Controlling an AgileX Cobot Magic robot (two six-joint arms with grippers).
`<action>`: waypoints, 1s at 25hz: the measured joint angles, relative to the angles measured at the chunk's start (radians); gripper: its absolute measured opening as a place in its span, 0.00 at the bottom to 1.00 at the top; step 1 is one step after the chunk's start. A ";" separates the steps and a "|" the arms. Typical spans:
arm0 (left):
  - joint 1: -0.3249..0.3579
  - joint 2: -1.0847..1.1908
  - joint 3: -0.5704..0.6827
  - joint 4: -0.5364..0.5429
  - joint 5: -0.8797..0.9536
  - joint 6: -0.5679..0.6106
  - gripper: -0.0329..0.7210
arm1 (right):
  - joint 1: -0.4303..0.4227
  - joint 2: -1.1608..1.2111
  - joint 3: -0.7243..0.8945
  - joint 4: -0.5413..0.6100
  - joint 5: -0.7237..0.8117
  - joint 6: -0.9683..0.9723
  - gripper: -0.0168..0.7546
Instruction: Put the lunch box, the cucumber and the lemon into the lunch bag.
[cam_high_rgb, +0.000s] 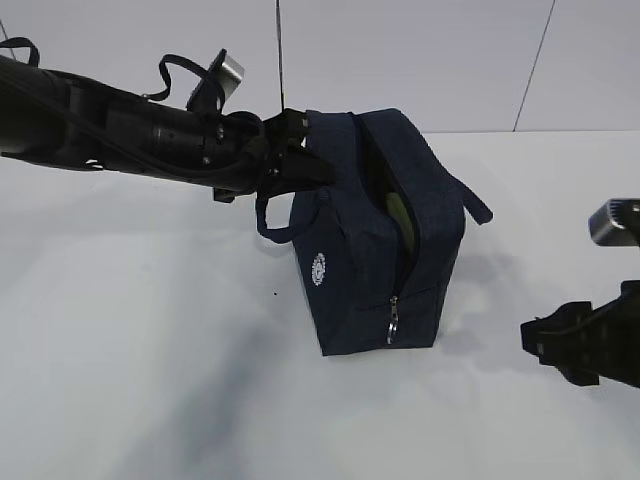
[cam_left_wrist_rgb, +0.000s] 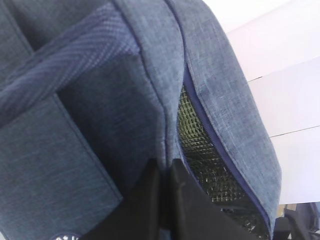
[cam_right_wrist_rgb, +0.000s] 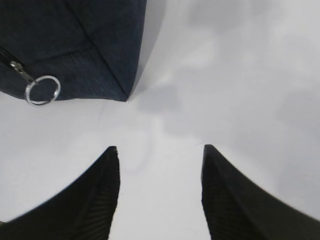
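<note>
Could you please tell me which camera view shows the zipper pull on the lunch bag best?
The right wrist view: the zipper pull appears close and sharp, its metal ring lying against the lunch bag. The exterior view shows it small, hanging low on the bag's front edge. The left wrist view shows only fabric and the open zipper seam, no pull.

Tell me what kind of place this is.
Probably a lab or test bench, not a kitchen: a bare white table, plain white panelled wall behind, and two black robot arms, the left gripper pinching the bag and the right gripper open beside it.
</note>
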 joint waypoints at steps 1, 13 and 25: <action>0.000 0.000 0.000 0.000 0.000 0.000 0.04 | 0.000 0.026 -0.007 0.002 0.000 -0.004 0.54; 0.000 0.000 0.000 0.001 0.000 0.000 0.04 | 0.099 0.236 -0.135 0.199 0.069 -0.356 0.54; 0.000 0.000 0.000 0.002 -0.012 0.000 0.04 | 0.130 0.369 -0.177 0.841 0.266 -1.154 0.54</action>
